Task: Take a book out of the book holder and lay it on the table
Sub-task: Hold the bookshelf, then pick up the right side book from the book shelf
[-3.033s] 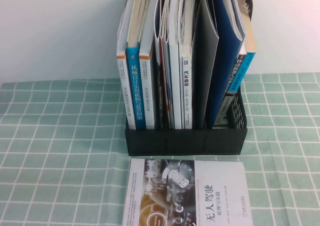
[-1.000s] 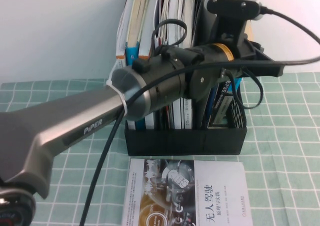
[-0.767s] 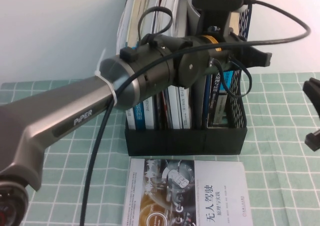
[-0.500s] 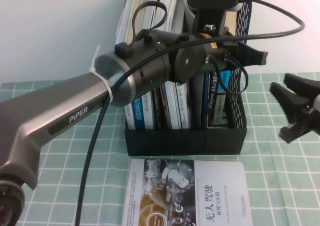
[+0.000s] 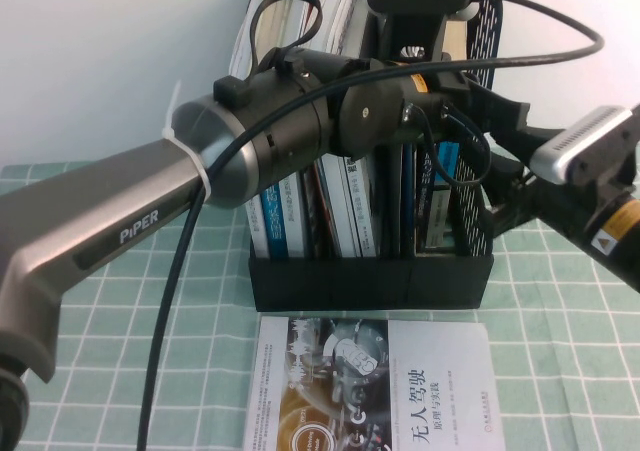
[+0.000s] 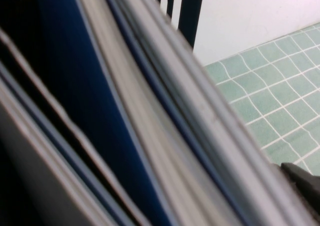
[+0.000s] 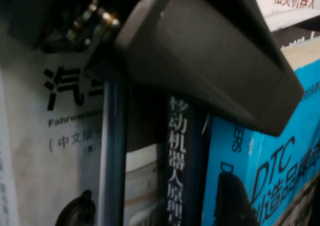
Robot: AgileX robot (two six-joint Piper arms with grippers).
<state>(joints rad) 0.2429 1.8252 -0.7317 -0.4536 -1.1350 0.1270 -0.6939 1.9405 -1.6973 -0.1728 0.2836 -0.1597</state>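
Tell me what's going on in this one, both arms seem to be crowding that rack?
Both arms are at the book holder. The left gripper is up against the books at the rack's right end. The right gripper reaches in from the right, near the cyan-spined book, which stands in its slot, not yet pulled out. On the table, a white book lies flat in front of the holder.

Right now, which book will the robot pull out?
Look in the black book holder, far right slot, where the left gripper reaches in and the open right gripper moves in from the right. The book is bright cyan with "DTC" lettering, beside a dark spine.
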